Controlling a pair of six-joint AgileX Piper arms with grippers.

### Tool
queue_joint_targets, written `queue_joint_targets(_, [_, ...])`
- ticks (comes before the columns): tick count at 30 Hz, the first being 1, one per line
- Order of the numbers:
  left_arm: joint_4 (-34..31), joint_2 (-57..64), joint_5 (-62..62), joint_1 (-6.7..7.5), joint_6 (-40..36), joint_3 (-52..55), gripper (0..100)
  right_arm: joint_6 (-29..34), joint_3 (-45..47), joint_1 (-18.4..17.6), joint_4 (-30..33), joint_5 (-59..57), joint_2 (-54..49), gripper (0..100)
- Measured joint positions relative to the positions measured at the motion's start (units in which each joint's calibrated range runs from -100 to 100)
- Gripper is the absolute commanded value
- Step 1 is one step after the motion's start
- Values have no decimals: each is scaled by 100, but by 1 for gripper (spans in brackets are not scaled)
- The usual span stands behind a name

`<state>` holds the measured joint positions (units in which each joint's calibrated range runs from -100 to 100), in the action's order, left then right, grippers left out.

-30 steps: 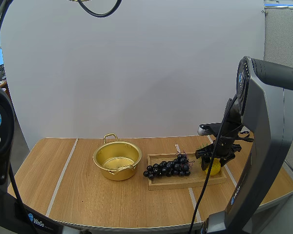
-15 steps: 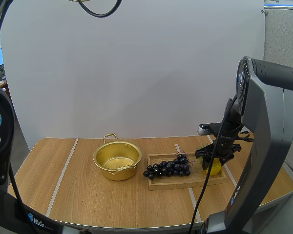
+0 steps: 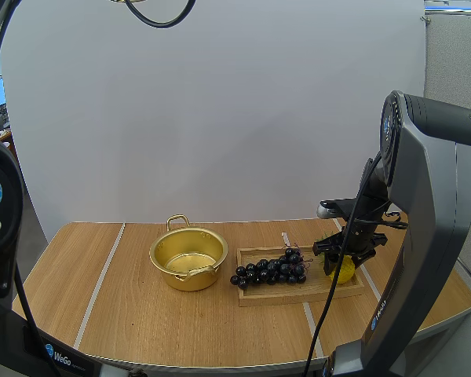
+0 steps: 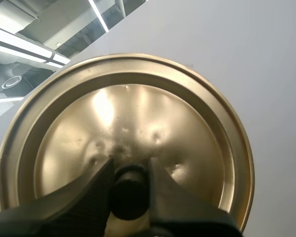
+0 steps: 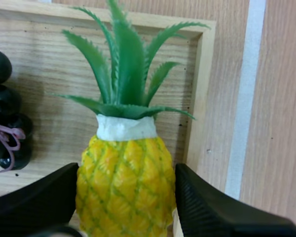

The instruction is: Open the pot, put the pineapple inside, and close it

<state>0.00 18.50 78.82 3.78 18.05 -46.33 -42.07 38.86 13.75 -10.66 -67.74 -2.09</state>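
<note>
The gold pot point(image 3: 188, 258) stands open on the table, left of centre, with no lid on it. In the left wrist view my left gripper point(image 4: 129, 170) is shut on the black knob point(image 4: 129, 195) of the gold lid point(image 4: 138, 113), held up off the table. The small yellow pineapple point(image 3: 343, 270) with green leaves lies at the right end of the wooden tray point(image 3: 282, 297). My right gripper point(image 3: 344, 259) comes down on it from above. In the right wrist view its fingers point(image 5: 34, 197) press both sides of the pineapple point(image 5: 123, 148).
A bunch of dark grapes point(image 3: 269, 269) lies on the tray's left half, between the pot and the pineapple, and spills over the tray's left edge. Pale strips point(image 3: 102, 279) run across the wooden table. Bare table lies in front of the pot.
My right gripper and the pineapple have stayed in practically the same place. The pot, tray and grapes have not moved.
</note>
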Motion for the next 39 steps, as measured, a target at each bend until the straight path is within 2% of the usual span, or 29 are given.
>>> queue_joint_targets(9, [0,0,0,0,0,0,0,-26,-50,-9,-77,-127,-895,0])
queue_joint_targets(12, [0,0,0,0,0,0,0,-56,-388,-110,-110,-650,-1739,0])
queue_joint_targets(19, [0,0,0,0,0,0,0,-56,-854,-373,-330,-1404,-2624,0])
queue_joint_targets(23, [0,0,0,0,0,0,0,-66,-1229,-784,-612,-2017,-2958,0])
queue_joint_targets(32, [0,0,0,0,0,0,0,12,-1320,-1583,-752,-2258,-2998,0])
queue_joint_targets(35, [0,0,0,0,0,0,0,146,-1330,-2117,-767,-2258,-2846,0])
queue_joint_targets(39, [0,0,0,0,0,0,0,254,-1330,-2374,-767,-2258,-2619,0])
